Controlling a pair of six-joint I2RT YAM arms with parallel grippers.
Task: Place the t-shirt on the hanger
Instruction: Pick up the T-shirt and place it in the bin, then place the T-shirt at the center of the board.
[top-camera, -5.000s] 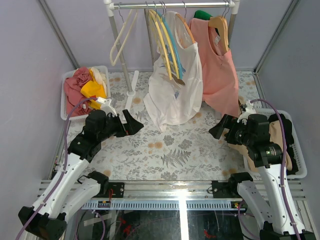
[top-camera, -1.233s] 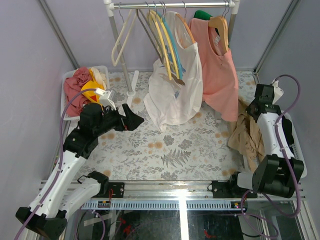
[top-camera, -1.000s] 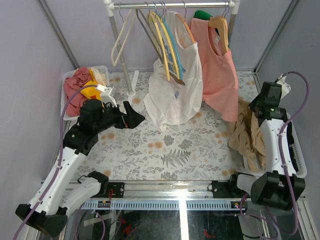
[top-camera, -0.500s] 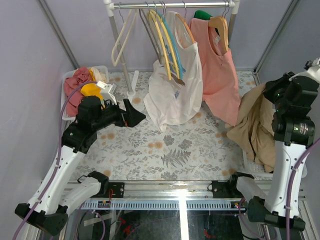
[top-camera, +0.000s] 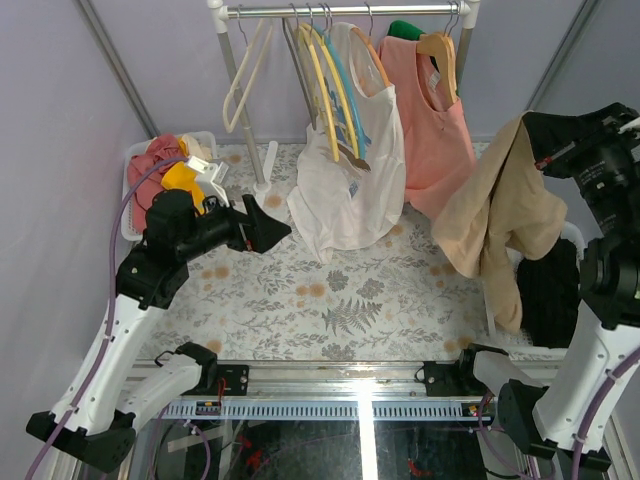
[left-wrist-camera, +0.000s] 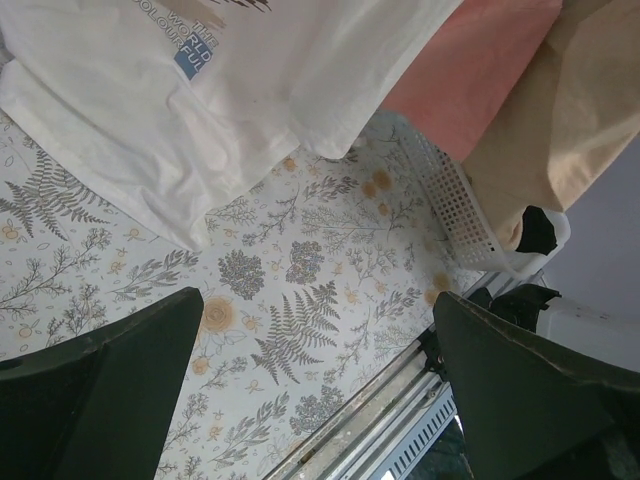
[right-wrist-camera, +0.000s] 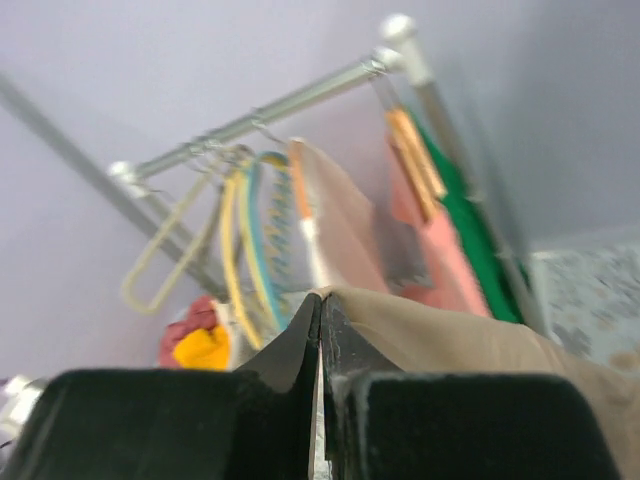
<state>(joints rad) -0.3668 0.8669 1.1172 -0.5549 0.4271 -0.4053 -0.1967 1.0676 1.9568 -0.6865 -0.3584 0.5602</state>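
R tool (top-camera: 530, 128) is clamped on the tee (top-camera: 500, 210), held high at right over the table (top-camera: 350, 300). Tan cloth hangs limp in long folds, neck not visible. Hanger (top-camera: 345, 88) is on the rail (top-camera: 340, 10), left and far of R tool, edge-on beside yellow hangers (top-camera: 322, 70), long axis sloping down toward near. L tool (top-camera: 262, 232) has jaws apart, empty, low at left, below hanger
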